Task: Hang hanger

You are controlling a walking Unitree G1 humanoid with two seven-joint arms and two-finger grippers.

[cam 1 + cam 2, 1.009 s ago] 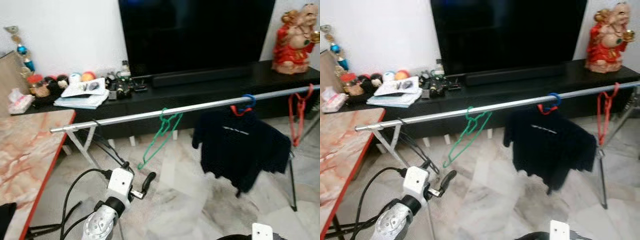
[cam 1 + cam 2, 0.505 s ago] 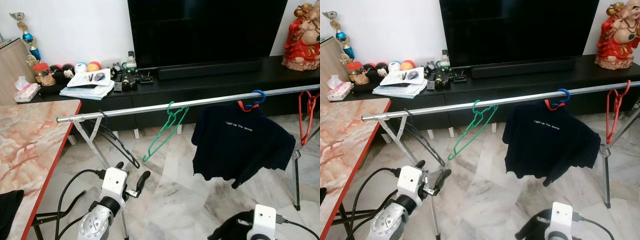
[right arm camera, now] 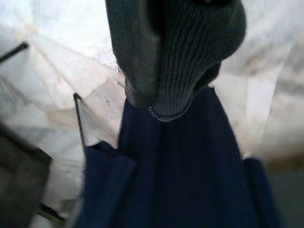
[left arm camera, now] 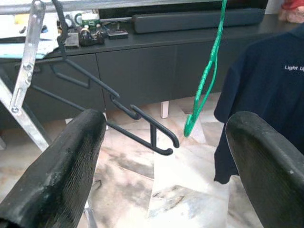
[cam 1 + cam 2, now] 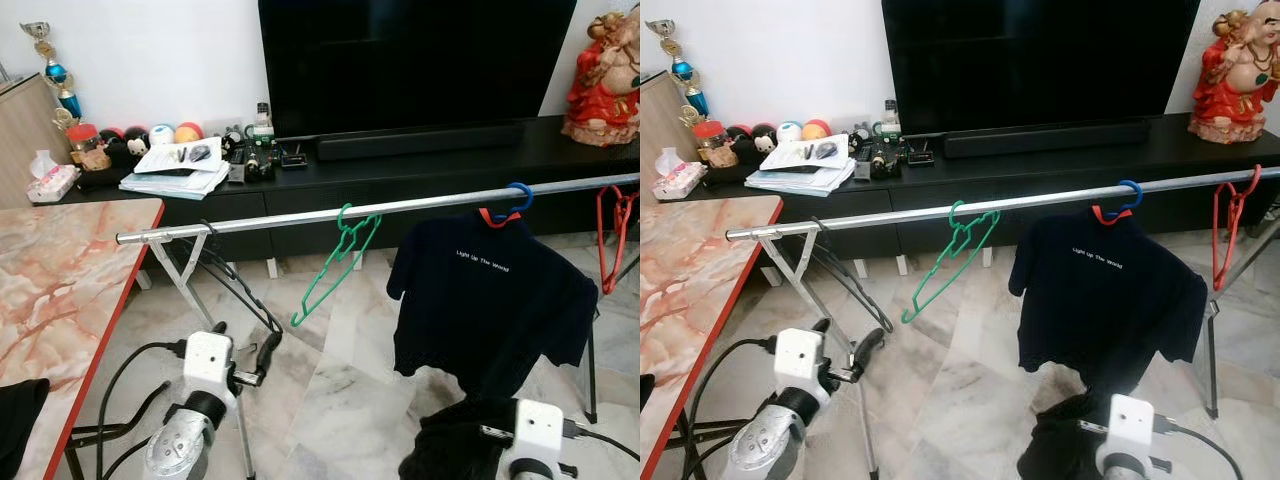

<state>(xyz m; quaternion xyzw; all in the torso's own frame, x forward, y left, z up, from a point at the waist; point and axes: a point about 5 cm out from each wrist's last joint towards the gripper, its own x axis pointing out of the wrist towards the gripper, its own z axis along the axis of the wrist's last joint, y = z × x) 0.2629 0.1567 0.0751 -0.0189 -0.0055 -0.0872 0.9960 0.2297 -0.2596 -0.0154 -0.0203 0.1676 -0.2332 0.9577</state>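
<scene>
reaching low toward black hanger (image 4: 142, 128), left fingers (image 4: 57, 175) spread wide, empty; right fingers' state unclear.

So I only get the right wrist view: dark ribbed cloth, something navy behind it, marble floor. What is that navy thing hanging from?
Observer: It's a navy T-shirt on a hanger with a blue hook, hung on a long metal rail.
Operator: Anything else on that rail?
Observer: An empty green hanger mid-rail, a black hanger near its left end, and a red hanger at its right end.
Operator: And the other arm?
Observer: Its left tool is open, pointed toward the black hanger.
</scene>
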